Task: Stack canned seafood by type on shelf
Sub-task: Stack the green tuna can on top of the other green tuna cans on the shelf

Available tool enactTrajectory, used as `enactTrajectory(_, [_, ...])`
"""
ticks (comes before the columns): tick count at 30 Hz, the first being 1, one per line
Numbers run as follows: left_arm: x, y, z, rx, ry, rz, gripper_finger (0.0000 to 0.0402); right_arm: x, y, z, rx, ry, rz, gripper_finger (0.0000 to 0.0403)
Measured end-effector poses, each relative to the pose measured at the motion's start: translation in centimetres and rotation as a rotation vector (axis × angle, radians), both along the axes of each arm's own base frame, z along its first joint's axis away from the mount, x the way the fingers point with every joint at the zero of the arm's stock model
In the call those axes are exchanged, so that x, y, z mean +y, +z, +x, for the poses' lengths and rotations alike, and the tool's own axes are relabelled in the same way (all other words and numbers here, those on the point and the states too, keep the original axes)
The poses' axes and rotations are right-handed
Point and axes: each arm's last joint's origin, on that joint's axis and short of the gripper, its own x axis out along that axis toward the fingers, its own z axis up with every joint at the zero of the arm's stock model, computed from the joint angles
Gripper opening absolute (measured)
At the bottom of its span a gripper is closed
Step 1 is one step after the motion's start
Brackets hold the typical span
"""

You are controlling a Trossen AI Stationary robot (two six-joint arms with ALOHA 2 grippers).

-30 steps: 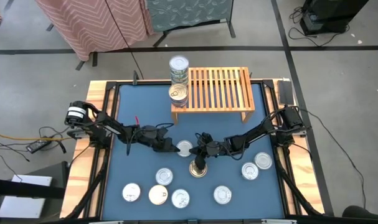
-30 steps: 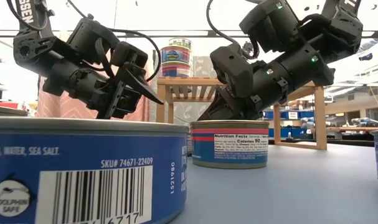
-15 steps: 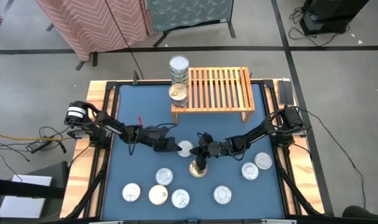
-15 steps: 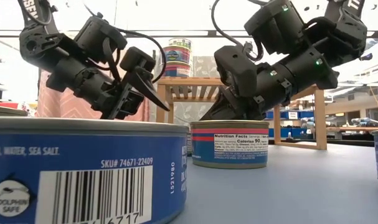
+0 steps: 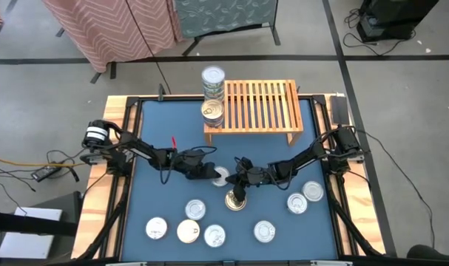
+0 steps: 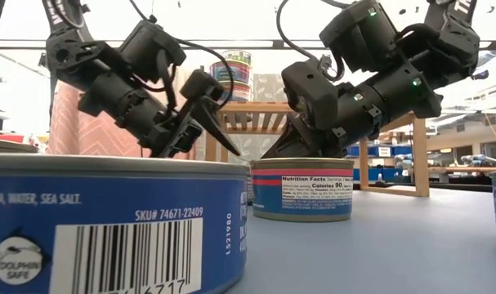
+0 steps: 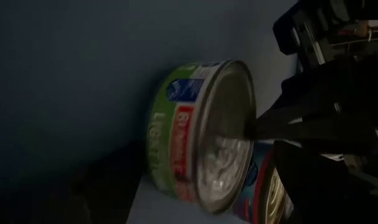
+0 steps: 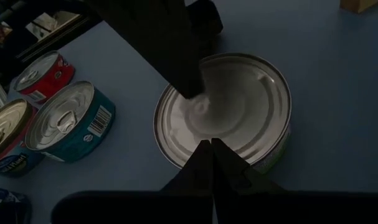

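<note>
Spanning blue tabletop, grey floor

arms: dark, jointed | cables: black loops | LEDs: small green

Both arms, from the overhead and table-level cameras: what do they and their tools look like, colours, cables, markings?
Both are dark, nearly black jointed arms. The left tool ends in thin, pointed dark fingers; the right tool sits on a blocky housing. Black cables loop over each wrist. The left arm has a white-and-black cylindrical base joint and a small red mark further along. Small green lights show on the right arm. White lettering is cut off at the frame's top.
</note>
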Motion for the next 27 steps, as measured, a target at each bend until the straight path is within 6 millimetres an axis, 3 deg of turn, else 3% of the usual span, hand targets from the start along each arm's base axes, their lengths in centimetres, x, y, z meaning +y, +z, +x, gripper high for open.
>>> enactTrajectory(8, [0.0, 0.3, 1.4, -0.009, -0.042, -0.012, 0.0338, 0.0, -0.1, -0.1, 0.007, -0.003, -0.011, 0.0000])
enactTrajectory(21, [0.8, 1.9, 1.3, -0.058, -0.069, -0.016, 0.0141, 0.1, -0.2, -0.2, 0.021, 0.023, -0.035, 0.0000])
enactTrajectory(27, [0.9, 1.9, 1.3, -0.053, -0.089, -0.044, 0.0137, 0.1, -0.2, -0.2, 0.020, 0.020, -0.041, 0.0000])
